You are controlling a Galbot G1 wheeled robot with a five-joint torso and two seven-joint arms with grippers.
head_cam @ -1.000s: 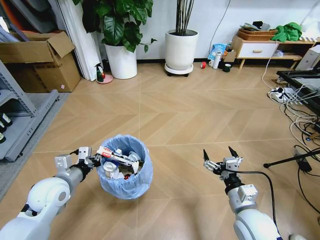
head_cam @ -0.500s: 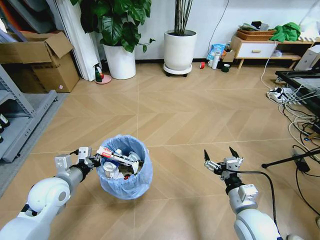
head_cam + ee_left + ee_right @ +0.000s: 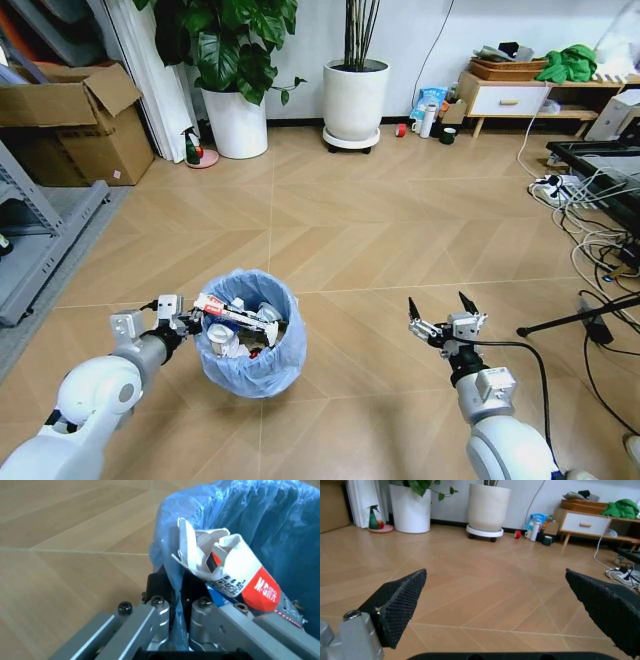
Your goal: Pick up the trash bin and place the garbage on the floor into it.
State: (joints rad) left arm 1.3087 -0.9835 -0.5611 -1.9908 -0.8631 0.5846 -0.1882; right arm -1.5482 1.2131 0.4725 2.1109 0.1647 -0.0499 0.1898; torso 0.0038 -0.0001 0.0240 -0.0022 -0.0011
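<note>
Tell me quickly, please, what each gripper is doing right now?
Left gripper: shut on the rim of the blue-bag-lined round trash bin.
Right gripper: open, empty.

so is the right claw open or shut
Open. The right claw hangs over bare floor, its two black fingertips spread wide apart with nothing between them.

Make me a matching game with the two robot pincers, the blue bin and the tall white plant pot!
Things:
1. left pincer
2. right pincer
3. trash bin
4. tall white plant pot

States:
A. holds rubbish inside a light-blue bag
B. open, with nothing between its fingers
C. stands on a wheeled base by the far wall
D. clamped on the bin's bagged rim

Pairs: 1-D, 2-B, 3-A, 4-C
</note>
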